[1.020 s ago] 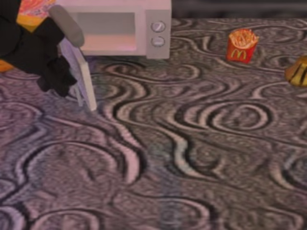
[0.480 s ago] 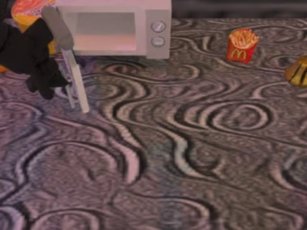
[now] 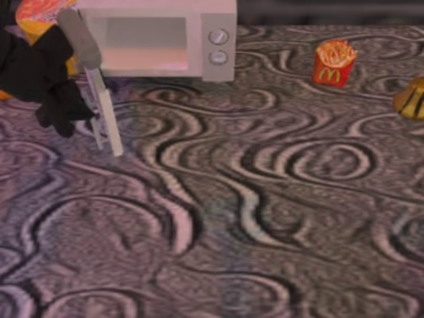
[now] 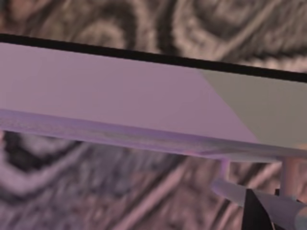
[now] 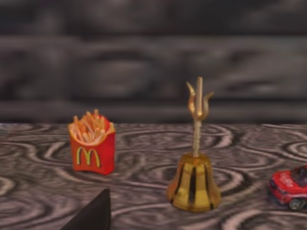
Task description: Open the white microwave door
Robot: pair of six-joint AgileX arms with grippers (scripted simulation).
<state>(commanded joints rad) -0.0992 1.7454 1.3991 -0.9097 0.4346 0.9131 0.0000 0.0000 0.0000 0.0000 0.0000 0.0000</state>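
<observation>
The white microwave (image 3: 217,46) stands at the table's back left, its cavity showing. Its door (image 3: 109,129) is swung out to the left and stands edge-on toward the table's front. My left gripper (image 3: 83,116) is on the door's left side, shut on the door handle (image 4: 240,191). In the left wrist view the door panel (image 4: 120,91) crosses the picture as a broad band, with a dark fingertip (image 4: 259,213) against the handle bar. My right gripper (image 5: 96,215) is out of the top view; only a dark tip shows in the right wrist view.
A red fries carton (image 3: 334,63) stands right of the microwave, with a gold bell (image 3: 412,99) at the right edge. The right wrist view shows the carton (image 5: 92,143), the bell (image 5: 194,184) and a red toy car (image 5: 290,187). An orange-yellow object (image 3: 40,16) lies behind my left arm.
Over the first half second my left gripper moved left and slightly to the front, swinging the door wider open. Since then nothing has moved.
</observation>
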